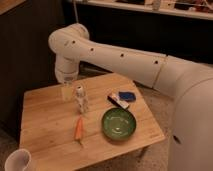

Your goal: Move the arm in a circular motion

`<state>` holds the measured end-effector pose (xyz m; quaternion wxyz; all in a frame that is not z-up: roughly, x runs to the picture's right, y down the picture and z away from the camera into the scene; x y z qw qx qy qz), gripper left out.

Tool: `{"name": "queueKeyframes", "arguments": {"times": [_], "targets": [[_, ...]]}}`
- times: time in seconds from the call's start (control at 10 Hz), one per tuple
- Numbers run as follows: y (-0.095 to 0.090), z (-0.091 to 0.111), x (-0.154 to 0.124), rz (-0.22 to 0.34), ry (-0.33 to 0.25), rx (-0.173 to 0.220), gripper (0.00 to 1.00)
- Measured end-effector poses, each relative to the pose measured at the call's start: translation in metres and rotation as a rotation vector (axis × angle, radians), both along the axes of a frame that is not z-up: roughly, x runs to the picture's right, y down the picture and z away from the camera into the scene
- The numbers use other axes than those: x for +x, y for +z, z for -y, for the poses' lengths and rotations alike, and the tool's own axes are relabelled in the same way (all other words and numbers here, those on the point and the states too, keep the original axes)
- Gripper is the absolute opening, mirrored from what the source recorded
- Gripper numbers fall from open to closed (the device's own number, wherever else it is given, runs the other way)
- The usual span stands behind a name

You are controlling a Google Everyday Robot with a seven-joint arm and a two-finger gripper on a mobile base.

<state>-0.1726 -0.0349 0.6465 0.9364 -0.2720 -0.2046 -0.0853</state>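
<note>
Arm [120, 59] — white, bent over wooden table [45, 132].
Gripper [67, 91] over table's back-left corner — its opening cannot be told; dark wall [25, 50] behind.

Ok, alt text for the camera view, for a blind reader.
A glossy white robot arm reaches from the right and bends down, its pale gripper over the back left of the wooden table, near a white bottle, orange carrot and green bowl.

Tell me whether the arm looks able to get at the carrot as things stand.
Probably yes. The arm has its pincer hanging over the back left of the wooden table; the carrot lies uncovered nearer the front. Only the small bottle stands close beside the way.
</note>
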Motion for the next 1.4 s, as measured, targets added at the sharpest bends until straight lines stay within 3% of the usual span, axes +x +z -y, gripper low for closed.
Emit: {"name": "queueKeyframes", "arguments": {"times": [0.5,0.8,0.9,1.2,1.4], "targets": [[0.068,0.078,0.051,-0.103,0.162,0.018,0.65],[0.104,0.115,0.106,-0.184,0.296,0.020,0.65],[0.115,0.123,0.138,-0.208,0.366,0.016,0.65],[0.121,0.122,0.214,-0.195,0.526,0.010,0.65],[0.111,0.101,0.265,-0.156,0.613,-0.002,0.65]]}}
